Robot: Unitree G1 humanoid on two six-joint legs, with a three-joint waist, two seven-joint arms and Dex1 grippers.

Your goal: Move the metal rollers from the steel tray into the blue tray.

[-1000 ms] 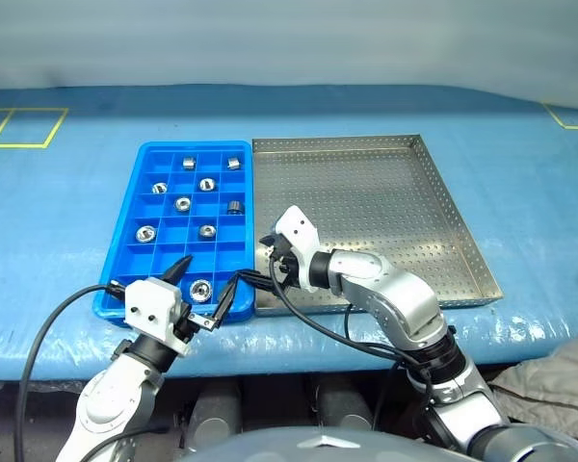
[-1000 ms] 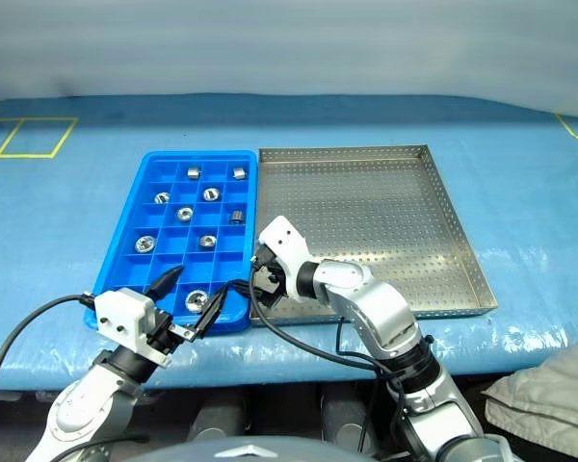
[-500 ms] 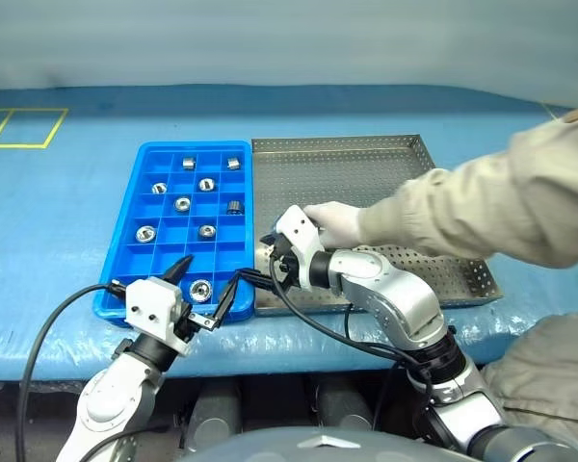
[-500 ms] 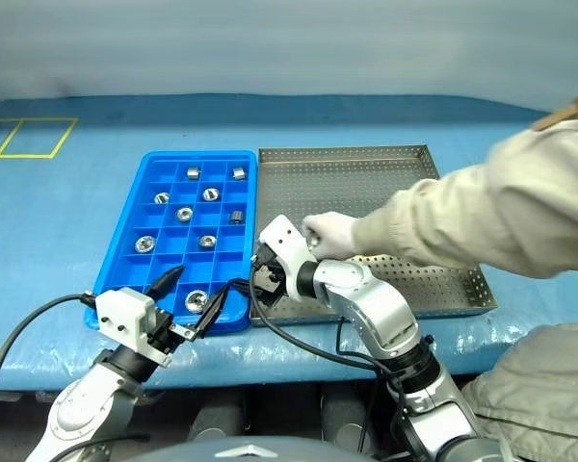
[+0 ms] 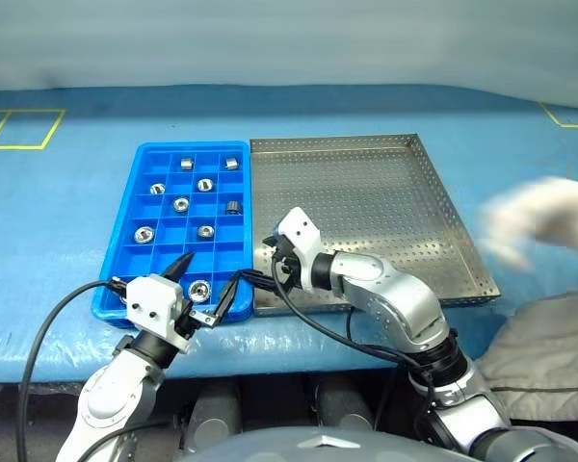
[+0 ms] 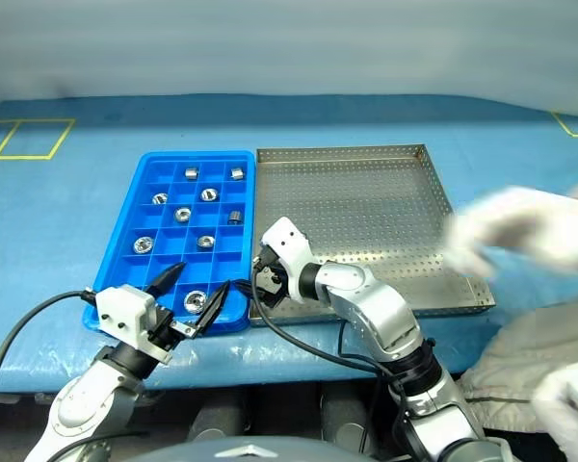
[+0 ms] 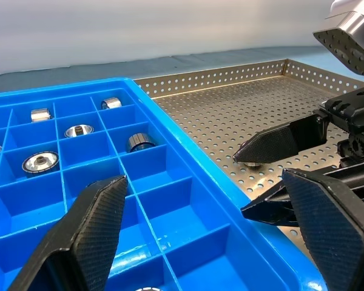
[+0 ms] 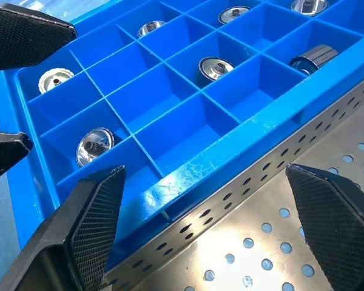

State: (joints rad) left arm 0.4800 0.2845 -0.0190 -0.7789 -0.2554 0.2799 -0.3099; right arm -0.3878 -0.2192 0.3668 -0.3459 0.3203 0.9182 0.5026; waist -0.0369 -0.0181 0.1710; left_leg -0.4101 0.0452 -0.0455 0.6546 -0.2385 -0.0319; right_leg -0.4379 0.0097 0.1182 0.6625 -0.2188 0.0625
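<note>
The blue tray (image 5: 239, 252) lies to the left of the steel tray (image 5: 366, 192), their long sides touching. Several metal rollers (image 5: 205, 231) sit in separate compartments of the blue tray, two (image 5: 199, 288) in the near row. One roller (image 7: 251, 163) stands on the steel tray's perforated floor, under a fingertip of my right gripper (image 5: 260, 260). That gripper is open over the steel tray's near left corner, beside the blue rim. My left gripper (image 5: 212, 271) is open over the blue tray's near right corner, holding nothing.
A person's white-gloved hand (image 5: 539, 217) is blurred at the right, over the steel tray's right rim. The trays rest on a blue cloth-covered table (image 5: 58, 221) with yellow tape marks (image 5: 19, 127) at the far left.
Half a second ago a person's gloved hand reached in to my right gripper; it has now pulled back to the right. Both grippers stay where they were, open.
</note>
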